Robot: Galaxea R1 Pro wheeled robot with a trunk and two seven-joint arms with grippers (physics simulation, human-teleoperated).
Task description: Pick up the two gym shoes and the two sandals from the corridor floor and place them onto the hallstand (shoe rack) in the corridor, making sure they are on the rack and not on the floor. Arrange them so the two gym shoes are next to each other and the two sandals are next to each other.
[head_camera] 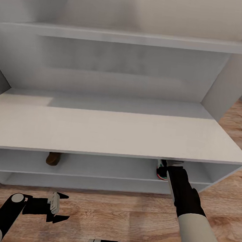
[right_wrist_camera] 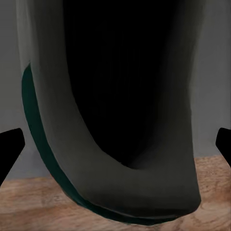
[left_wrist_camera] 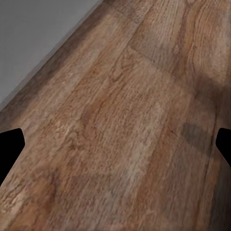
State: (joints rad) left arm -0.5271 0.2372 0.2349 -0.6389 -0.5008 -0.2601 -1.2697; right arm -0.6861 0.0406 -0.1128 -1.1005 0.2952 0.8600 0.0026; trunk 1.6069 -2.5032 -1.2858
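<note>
One gym shoe (head_camera: pixel 162 171), white with green and red trim, shows under the hallstand's (head_camera: pixel 112 131) bench top, at the level of the upper open shelf on the right. My right gripper (head_camera: pixel 173 164) reaches in beside it, partly hidden by the bench top. In the right wrist view the gym shoe's (right_wrist_camera: pixel 62 159) dark opening and green stripe sit very close between the wide-apart fingertips (right_wrist_camera: pixel 10 149), so the gripper is open. A dark brown sandal (head_camera: pixel 53 158) lies on the same shelf to the left. My left gripper (head_camera: pixel 59 208) hovers open over the corridor floor (left_wrist_camera: pixel 125 125), holding nothing.
The hallstand's back panel and an upper shelf (head_camera: pixel 129 37) rise behind the bench top. Its right side panel (head_camera: pixel 232 80) slants up at the right. Wood floor (head_camera: pixel 126 217) stretches in front of the rack and to its right.
</note>
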